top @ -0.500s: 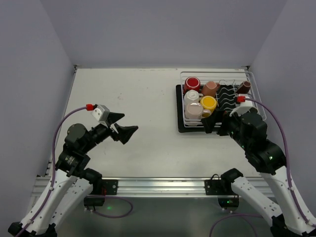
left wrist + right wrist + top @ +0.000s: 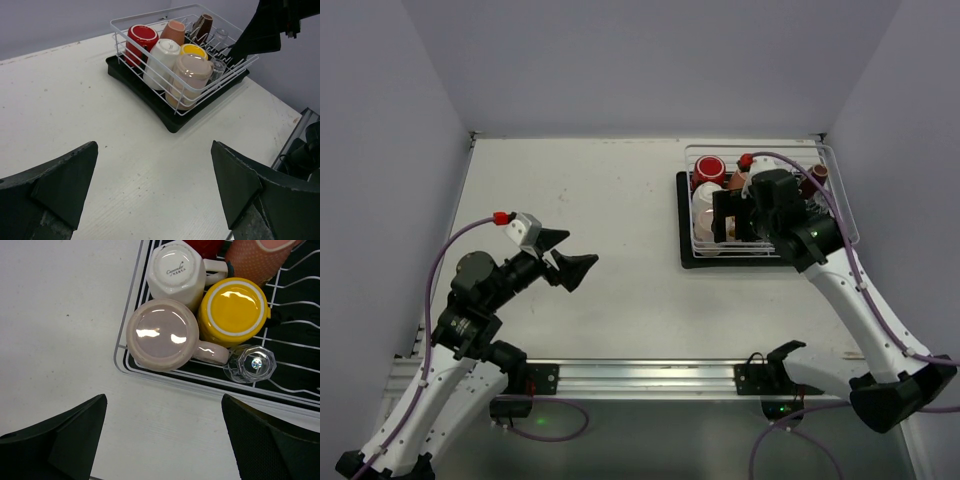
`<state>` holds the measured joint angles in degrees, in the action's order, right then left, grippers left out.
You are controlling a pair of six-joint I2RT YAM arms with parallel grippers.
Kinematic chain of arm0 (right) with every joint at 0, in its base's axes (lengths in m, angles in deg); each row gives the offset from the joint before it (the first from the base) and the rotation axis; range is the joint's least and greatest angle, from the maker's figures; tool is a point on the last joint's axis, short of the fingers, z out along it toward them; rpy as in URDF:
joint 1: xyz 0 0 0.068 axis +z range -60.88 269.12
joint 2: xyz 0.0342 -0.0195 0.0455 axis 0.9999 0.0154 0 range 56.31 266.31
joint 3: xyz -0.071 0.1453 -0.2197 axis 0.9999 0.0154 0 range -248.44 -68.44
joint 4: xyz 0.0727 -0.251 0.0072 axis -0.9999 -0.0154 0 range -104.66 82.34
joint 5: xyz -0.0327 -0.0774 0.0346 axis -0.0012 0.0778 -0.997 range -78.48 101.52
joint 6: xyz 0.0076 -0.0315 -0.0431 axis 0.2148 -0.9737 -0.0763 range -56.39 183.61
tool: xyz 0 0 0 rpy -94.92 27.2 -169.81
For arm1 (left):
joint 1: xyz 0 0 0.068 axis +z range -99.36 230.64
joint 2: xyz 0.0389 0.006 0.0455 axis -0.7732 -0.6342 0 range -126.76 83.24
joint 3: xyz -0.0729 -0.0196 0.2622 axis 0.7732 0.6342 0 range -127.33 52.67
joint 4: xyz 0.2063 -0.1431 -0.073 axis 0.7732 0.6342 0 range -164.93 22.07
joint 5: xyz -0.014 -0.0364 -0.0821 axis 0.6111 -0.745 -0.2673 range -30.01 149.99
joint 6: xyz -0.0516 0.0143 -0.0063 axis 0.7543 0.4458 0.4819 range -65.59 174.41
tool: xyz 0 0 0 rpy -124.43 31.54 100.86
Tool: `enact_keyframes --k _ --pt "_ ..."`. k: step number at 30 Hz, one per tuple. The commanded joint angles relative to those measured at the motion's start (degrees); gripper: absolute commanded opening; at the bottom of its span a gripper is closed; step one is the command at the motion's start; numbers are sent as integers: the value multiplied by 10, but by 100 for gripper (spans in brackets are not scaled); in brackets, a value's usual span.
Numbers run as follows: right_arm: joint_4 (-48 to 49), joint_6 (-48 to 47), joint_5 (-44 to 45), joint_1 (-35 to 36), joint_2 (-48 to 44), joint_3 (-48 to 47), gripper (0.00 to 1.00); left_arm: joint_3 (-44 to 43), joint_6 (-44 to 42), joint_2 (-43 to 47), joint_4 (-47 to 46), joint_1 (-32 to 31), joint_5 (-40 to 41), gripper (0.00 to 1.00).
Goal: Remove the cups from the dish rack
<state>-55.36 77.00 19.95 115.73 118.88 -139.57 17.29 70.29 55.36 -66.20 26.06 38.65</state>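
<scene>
Cups fill the left half of the dish rack (image 2: 200,381), which sits on a black tray (image 2: 150,102) at about 2 o'clock on the table (image 2: 580,190) in your overhead view. The rack's long axis runs 9 to 3 o'clock.

Through the right wrist camera you see three mugs packed together, bases up:
- a cream mug (image 2: 162,335) in the near-left corner, its handle pointing to 3 o'clock
- a white mug (image 2: 176,271) at its 12 o'clock, handle also to 3 o'clock
- a yellow mug (image 2: 234,305) touching both

A clear glass (image 2: 250,363) stands inverted just beside the cream mug's handle. Further back you have a red cup (image 2: 141,40), a pinkish-brown cup (image 2: 174,31) and a dark brown cup (image 2: 203,25) tilted among the wavy dividers.

Your right gripper (image 2: 163,399) hovers above the rack's near-left corner, fingers spread wide and holding nothing. Your left gripper (image 2: 570,255) hangs over bare table at 8 o'clock, well apart from the rack. Its fingers are also wide apart and empty, and it points toward the rack.
</scene>
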Motion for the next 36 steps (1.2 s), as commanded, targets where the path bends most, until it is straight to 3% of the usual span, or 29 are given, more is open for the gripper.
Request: enact_keyframes --k 1,17,36 --pt "-27 -47 -1 -1 35 -39 99 -14 -1 2 6 -7 8 100" --pt "-43 -101 -13 -1 207 -101 99 -12 0 1 6 -13 13 100" --pt "-8 -129 -22 -3 276 -105 99 -13 -1 -5 5 -15 11 100"
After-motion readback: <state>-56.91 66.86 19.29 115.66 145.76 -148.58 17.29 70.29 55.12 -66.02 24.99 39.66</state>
